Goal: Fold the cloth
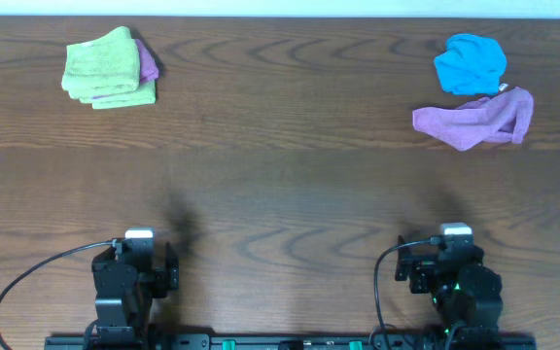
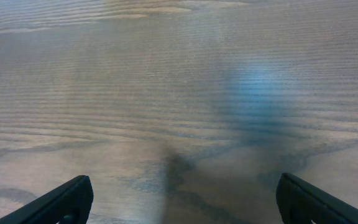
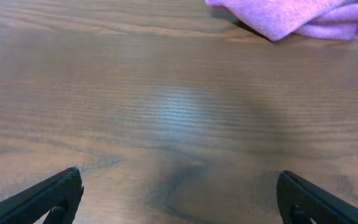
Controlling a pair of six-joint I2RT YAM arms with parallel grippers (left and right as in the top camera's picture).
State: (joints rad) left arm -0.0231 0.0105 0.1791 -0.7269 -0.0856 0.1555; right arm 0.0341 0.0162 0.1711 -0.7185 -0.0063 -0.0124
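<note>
A dark wooden table (image 1: 280, 194) seen from above, with two robot arms parked at its near edge. The green cloth (image 1: 110, 68) lies in the far left corner, well away from both arms. It sits in a compact, layered bundle that looks roughly folded, though its edges are uneven. A tucked purple cloth (image 1: 148, 60) touches its right side and seems to lie partly under it. In the far right corner a crumpled blue cloth (image 1: 470, 63) rests just behind a loose purple cloth (image 1: 476, 119). The left gripper (image 2: 184, 186) hovers above bare wood, fingers spread wide and holding nothing. The right gripper (image 3: 180, 180) is likewise spread and empty, with the loose purple cloth visible at the top of its wrist view. Neither gripper is near the green cloth, so the job now appears to be a reach to it. The left arm is the closer one and the natural choice for that. A good approach would come down on an outer green edge, away from the purple cloth alongside. The pinch should take only green fabric. Bringing that edge squarely over the opposite one would align the layers. The soft pile will likely slump, so a low, slow carry is wise.
</note>
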